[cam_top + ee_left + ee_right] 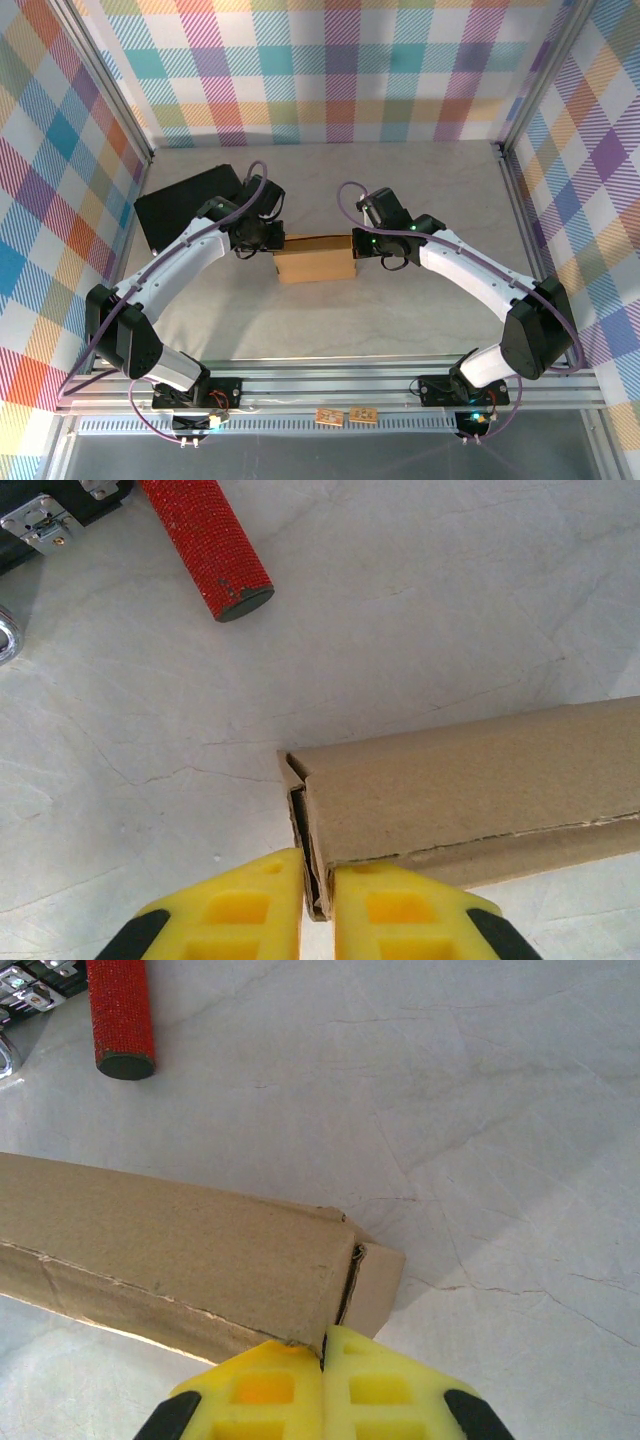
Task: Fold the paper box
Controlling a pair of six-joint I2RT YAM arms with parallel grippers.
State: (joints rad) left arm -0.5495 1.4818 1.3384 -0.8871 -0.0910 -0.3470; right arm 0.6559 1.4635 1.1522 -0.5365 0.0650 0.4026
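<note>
Paper box sits mid-tabletop, a bit nearer the far edge than the near one. Its long axis runs left-right, parallel to the near edge.

One arm on each short end, equally near:
- Left gripper is at the left end. Left wrist view: jaws nearly together, pinching the upright end wall of the box, cardboard edge visible in the slit.
- Right gripper is at the right end. Right wrist view: fingers pressed almost together, tips right at the box's lower end corner. Very likely some cardboard is between them.

That end flap stands slightly proud of the body, and my read is the next move opens the left gripper and draws it away from the box.

Black case sits at the far-left, apart from the box.
</note>
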